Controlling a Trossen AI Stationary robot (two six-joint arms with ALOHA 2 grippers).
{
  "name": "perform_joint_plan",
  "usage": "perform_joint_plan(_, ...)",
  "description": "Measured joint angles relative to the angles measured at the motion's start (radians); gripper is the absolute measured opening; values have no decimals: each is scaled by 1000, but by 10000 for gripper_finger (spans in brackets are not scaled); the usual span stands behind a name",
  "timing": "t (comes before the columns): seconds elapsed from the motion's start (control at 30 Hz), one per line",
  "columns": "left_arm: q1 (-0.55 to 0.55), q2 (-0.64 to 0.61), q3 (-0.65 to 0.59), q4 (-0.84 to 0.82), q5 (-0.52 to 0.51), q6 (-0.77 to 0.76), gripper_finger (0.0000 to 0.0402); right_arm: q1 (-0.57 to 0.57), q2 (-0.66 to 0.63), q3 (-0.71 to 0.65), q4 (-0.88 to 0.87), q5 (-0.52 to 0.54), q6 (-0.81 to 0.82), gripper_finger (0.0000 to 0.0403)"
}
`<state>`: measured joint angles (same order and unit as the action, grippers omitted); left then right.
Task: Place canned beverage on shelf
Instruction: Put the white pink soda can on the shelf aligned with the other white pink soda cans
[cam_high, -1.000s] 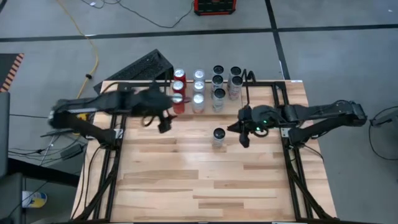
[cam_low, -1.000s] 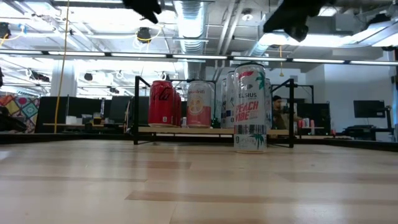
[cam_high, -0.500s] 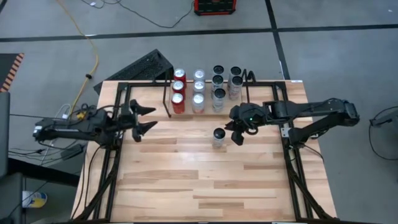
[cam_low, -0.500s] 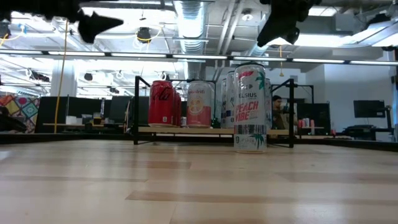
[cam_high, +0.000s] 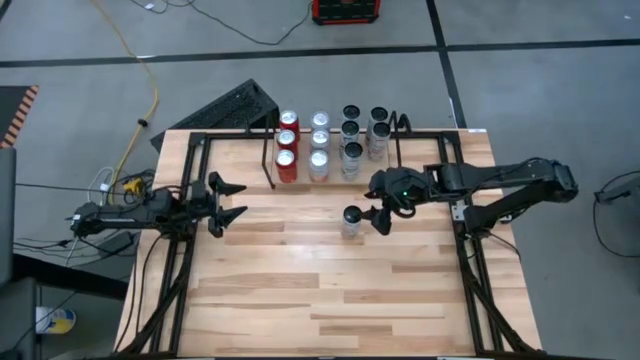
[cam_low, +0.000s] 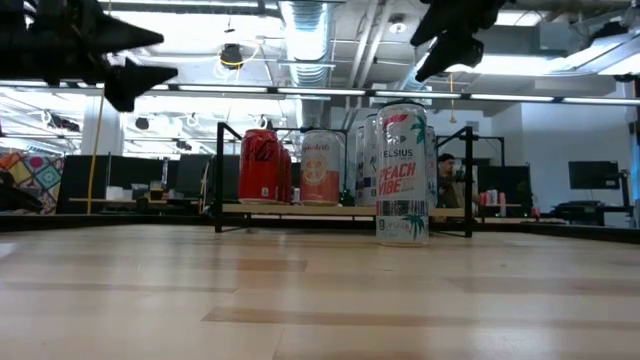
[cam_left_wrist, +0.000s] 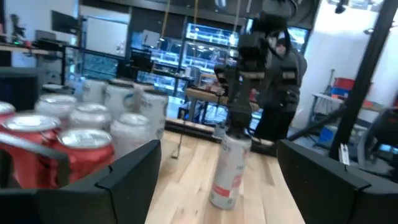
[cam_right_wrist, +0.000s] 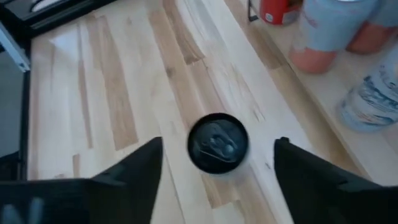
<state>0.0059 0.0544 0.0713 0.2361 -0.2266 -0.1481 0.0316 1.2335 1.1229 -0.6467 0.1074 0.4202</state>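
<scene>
1. High view: the right claw (cam_high: 377, 207) is hovering above the table (cam_high: 330, 290), just beside the top of a lone white can (cam_high: 351, 217), with its fingers standing apart and gripping nothing.
2. The white can is standing upright on the bare wood, a little in front of the shelf (cam_high: 330, 150) and toward the table's right side.
3. In the right wrist view, the can's dark lid (cam_right_wrist: 217, 142) is sitting between the two spread fingers (cam_right_wrist: 134, 168), which are touching neither side of it.
4. In the low view, the can (cam_low: 402, 173) is showing a white label with red and green print and is resting on the table clear of the shelf rail (cam_low: 340, 209); the right claw (cam_low: 450, 35) is hanging above it.
5. The shelf is lying along the far edge of the table and is carrying rows of cans: red cans (cam_high: 287, 150) at its left end, then pale silver-topped cans (cam_high: 350, 140), then black-topped cans toward its right end.
6. The left claw (cam_high: 232, 198) is waiting over the table's left side, well apart from the white can, with its fingers spread wide and empty.
7. In the left wrist view, the red cans (cam_left_wrist: 78, 146) are sitting close by; the figure (cam_left_wrist: 283, 74) beyond the table is possibly a person, though the view is too blurred to be sure.
</scene>
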Motion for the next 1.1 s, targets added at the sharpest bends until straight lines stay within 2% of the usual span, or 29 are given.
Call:
perform_joint_plan(0.13,0,-54,-60,17,40,-12,306,29,31,2,49,1,0,322)
perform_joint_plan(0.3,0,-50,-60,2,38,-24,306,52,98,2,58,43,0,353)
perform_joint_plan(0.4,0,-51,-60,-57,-34,-49,306,51,138,-1,46,82,14,356)
perform_joint_plan(0.53,0,-42,-60,-170,-121,-161,306,52,177,0,50,85,41,354)
perform_joint_plan(0.77,0,-22,-54,-189,-93,-159,306,53,225,0,55,87,75,352)
perform_joint_plan(0.93,0,-22,-54,-190,-93,-152,306,61,264,0,52,147,77,352)
perform_joint_plan(1.1,0,-22,-54,-191,-93,-152,306,62,265,-1,47,157,86,342)
